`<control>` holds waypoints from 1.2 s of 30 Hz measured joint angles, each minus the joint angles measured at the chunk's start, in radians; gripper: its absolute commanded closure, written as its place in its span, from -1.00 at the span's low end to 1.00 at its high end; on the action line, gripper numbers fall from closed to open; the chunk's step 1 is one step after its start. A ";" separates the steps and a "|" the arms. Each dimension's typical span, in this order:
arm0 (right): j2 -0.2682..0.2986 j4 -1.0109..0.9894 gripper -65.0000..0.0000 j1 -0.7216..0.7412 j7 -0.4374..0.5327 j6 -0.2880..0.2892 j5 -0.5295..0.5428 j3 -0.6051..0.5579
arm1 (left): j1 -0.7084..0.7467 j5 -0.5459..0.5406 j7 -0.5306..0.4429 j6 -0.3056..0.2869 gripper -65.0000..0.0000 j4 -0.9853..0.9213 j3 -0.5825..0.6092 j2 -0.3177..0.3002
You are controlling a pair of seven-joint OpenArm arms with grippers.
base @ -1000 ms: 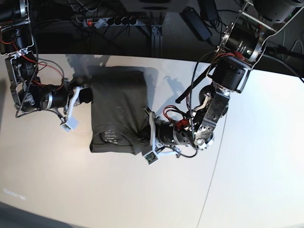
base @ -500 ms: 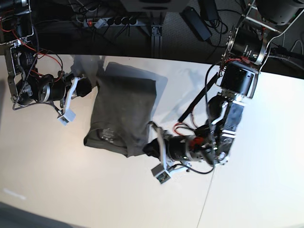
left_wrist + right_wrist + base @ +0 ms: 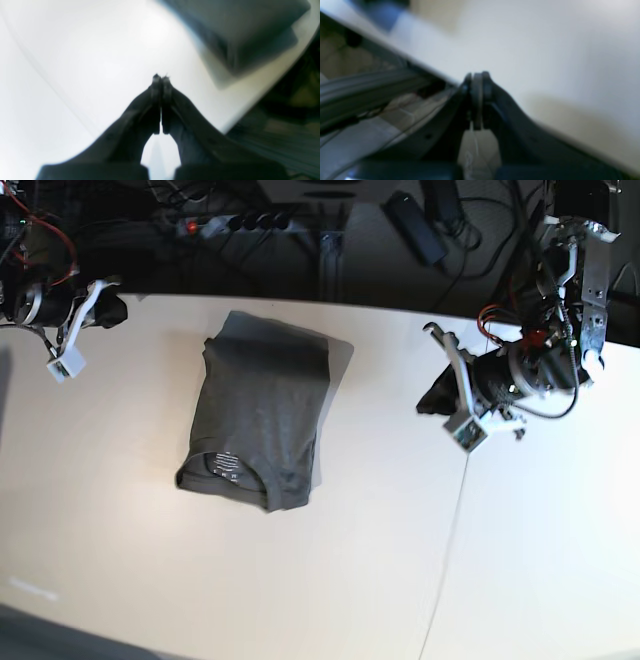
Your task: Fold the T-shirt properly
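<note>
The dark olive-grey T-shirt (image 3: 262, 412) lies folded into a compact rectangle on the white table (image 3: 150, 560), collar end and white neck label toward the front, slightly askew. My left gripper (image 3: 433, 397) is shut and empty, hovering well to the right of the shirt. In the left wrist view its closed gripper (image 3: 160, 78) is over bare table, with the blurred shirt (image 3: 245, 30) further off. My right gripper (image 3: 112, 308) is shut and empty at the table's far left back edge. In the right wrist view the gripper (image 3: 477, 76) is over that edge.
A power strip (image 3: 225, 223), a black adapter (image 3: 415, 225) and cables lie on the dark floor behind the table. A thin seam (image 3: 448, 530) runs down the table right of the shirt.
Both grippers have left the shirt's sides and pulled away, the left one to the right and back, the right one to the far left corner. The shirt stays folded, slightly turned.
</note>
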 measured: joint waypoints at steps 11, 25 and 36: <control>-0.113 -0.001 1.00 -0.393 0.029 0.000 -0.022 0.072 | 0.556 0.140 -0.188 0.001 1.00 -0.042 -0.200 -0.011; -0.231 -0.787 1.00 -0.128 0.179 -0.005 -0.294 0.066 | 0.149 0.260 -0.379 0.204 1.00 -1.002 -0.059 0.019; -0.326 -1.374 1.00 0.314 0.198 -0.042 -0.513 0.070 | -0.258 0.321 -0.462 0.283 1.00 -1.676 0.282 0.188</control>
